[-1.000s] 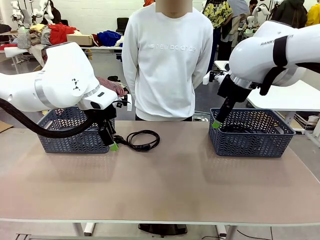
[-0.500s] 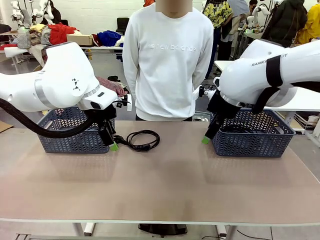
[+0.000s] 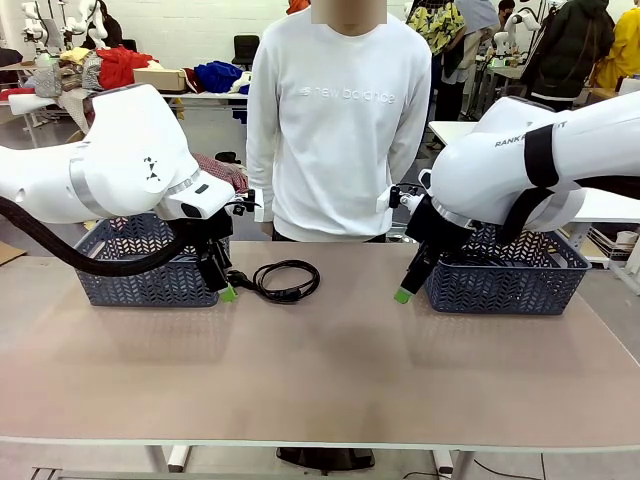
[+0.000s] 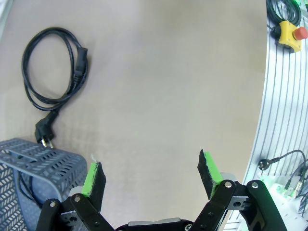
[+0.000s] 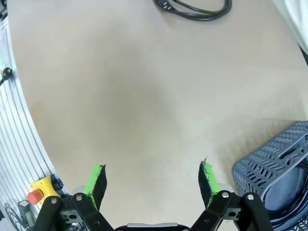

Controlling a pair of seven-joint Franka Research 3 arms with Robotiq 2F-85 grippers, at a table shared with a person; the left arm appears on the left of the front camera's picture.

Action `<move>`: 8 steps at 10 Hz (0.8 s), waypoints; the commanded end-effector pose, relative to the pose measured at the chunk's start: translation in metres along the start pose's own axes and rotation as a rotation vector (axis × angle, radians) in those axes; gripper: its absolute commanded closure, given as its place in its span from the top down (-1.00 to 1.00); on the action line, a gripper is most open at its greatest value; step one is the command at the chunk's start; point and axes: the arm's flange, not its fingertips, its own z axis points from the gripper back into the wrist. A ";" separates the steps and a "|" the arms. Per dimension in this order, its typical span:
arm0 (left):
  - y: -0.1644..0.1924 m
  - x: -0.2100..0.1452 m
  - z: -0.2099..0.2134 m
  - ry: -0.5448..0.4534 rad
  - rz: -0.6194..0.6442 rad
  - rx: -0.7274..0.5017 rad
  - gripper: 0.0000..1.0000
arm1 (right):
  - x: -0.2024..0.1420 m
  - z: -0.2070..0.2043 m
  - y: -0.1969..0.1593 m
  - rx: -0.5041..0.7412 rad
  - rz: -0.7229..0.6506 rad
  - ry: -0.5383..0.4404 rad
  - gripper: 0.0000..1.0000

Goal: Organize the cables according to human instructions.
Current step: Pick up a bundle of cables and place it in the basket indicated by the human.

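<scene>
One coiled black cable [image 3: 286,279] lies on the table just right of the left basket [image 3: 150,280]; it also lies at the upper left in the left wrist view [image 4: 50,72] and at the top edge in the right wrist view [image 5: 192,8]. My left gripper [image 3: 226,290] hangs open beside that basket, close to the cable's plug end, holding nothing [image 4: 151,175]. My right gripper [image 3: 403,294] stands open and empty above bare table just left of the right basket [image 3: 505,285], [image 5: 151,180]. Black cord shows inside the right basket [image 5: 288,192].
A person in a white sweatshirt [image 3: 340,120] stands at the far edge behind the table's middle, hands not showing. The two dark mesh baskets flank the table. A yellow stop button [image 4: 288,33] sits on the robot-side rail.
My right gripper has moved left and down, from over the right basket to just outside its left wall. The left arm and the cable have stayed put.
</scene>
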 end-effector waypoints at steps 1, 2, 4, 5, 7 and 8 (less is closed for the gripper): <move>-0.001 -0.002 0.001 0.003 0.004 -0.002 1.00 | 0.000 0.001 -0.002 -0.005 0.000 0.000 1.00; -0.001 -0.002 0.001 0.003 0.004 -0.002 1.00 | 0.000 0.001 -0.002 -0.005 0.000 0.000 1.00; -0.001 -0.002 0.001 0.003 0.004 -0.002 1.00 | 0.000 0.001 -0.002 -0.005 0.000 0.000 1.00; -0.001 -0.002 0.001 0.003 0.004 -0.002 1.00 | 0.000 0.001 -0.002 -0.005 0.000 0.000 1.00; -0.001 -0.002 0.001 0.003 0.004 -0.002 1.00 | 0.000 0.001 -0.002 -0.005 0.000 0.000 1.00; -0.001 -0.002 0.001 0.003 0.004 -0.002 1.00 | 0.000 0.001 -0.002 -0.005 0.000 0.000 1.00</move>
